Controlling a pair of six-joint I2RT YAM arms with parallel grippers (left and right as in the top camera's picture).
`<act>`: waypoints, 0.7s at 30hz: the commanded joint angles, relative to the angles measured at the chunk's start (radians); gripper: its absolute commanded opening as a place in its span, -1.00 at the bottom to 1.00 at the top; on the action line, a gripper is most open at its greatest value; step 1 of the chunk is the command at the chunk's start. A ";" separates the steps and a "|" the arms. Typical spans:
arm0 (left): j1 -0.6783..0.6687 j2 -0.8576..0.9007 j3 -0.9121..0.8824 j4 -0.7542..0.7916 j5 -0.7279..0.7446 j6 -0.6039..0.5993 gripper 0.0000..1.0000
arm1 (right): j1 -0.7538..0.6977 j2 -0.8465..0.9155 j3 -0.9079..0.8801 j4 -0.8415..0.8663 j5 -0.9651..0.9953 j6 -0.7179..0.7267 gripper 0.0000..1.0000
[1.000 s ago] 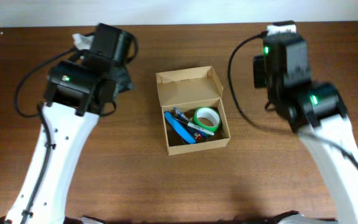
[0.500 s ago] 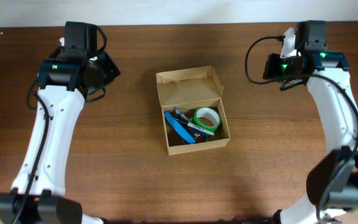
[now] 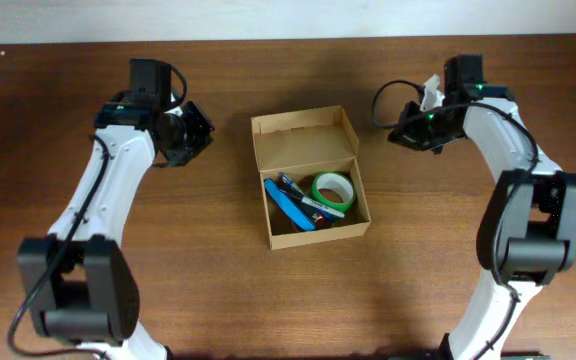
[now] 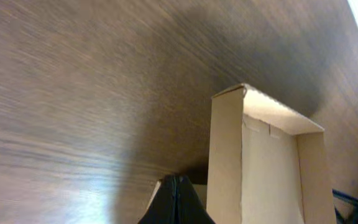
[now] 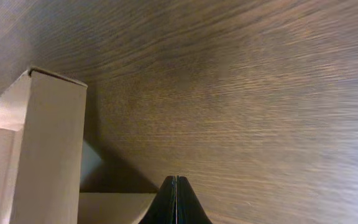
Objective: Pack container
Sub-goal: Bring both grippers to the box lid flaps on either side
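Observation:
The tan cardboard container [image 3: 304, 150] sits open at the table's middle, its flap lid standing up at the back. Inside lie a green tape roll [image 3: 333, 189], a flat blue object [image 3: 287, 208] and a pen. My left gripper [image 3: 200, 130] is shut and empty, left of the lid; the lid's corner shows in the left wrist view [image 4: 260, 162] just beyond the fingertips [image 4: 177, 182]. My right gripper [image 3: 398, 135] is shut and empty, right of the lid; the right wrist view shows its fingertips [image 5: 176, 182] near the container's edge [image 5: 48, 143].
The wooden table [image 3: 168, 280] extends around the container. A white wall strip [image 3: 288, 18] runs along the table's far edge. Both arms reach in from the front, cables looping near each wrist.
Both arms have swung inward and lowered. The left gripper moved right toward the lid's left side. The right gripper moved left toward the lid's right side. The container has not moved.

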 commanded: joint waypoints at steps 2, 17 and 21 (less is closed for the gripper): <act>0.003 0.100 -0.009 0.023 0.121 -0.070 -0.96 | 0.011 0.025 0.021 0.017 -0.097 0.060 -0.93; -0.007 0.281 -0.009 0.198 0.304 -0.208 -0.96 | 0.097 0.065 0.021 0.109 -0.098 0.149 -0.93; -0.030 0.314 -0.009 0.229 0.336 -0.238 -0.96 | 0.109 0.095 0.021 0.109 -0.105 0.153 -0.93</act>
